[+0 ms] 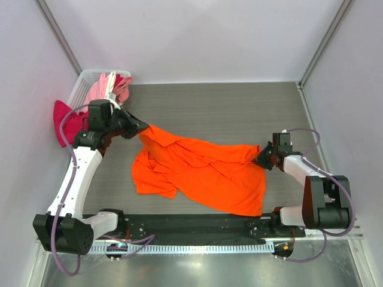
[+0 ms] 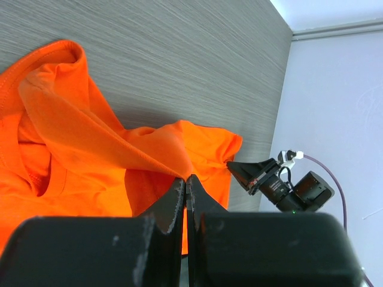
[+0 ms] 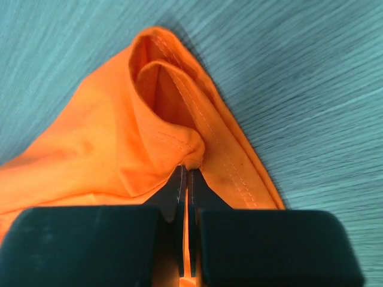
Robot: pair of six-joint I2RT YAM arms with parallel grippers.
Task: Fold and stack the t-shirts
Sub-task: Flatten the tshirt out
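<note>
Top view: one orange t-shirt is spread, crumpled, on the grey table, roughly at centre, between the two arms. It is drawn into a creased band from upper left to right, and its lower part lies loose towards the near edge.

Left claw: closed down on the shirt's upper-left edge. In the left wrist view the fingers are seen pressed nearly together, with a raised ridge of orange cloth pinched at their tips. A collar-like opening is seen to the left of that ridge.

Right claw: clamped on the shirt's right end. In the right wrist view a stitched, doubled hem is gripped between narrow jaws, and the cloth is bunched into a small loop just beyond the tips.

A white mesh basket is noted at the far left corner of the table. Pink and salmon t-shirts are heaped in it. A magenta-red t-shirt is seen at its left side, partly hidden by the left arm; whether it hangs over the rim cannot be told.
</note>
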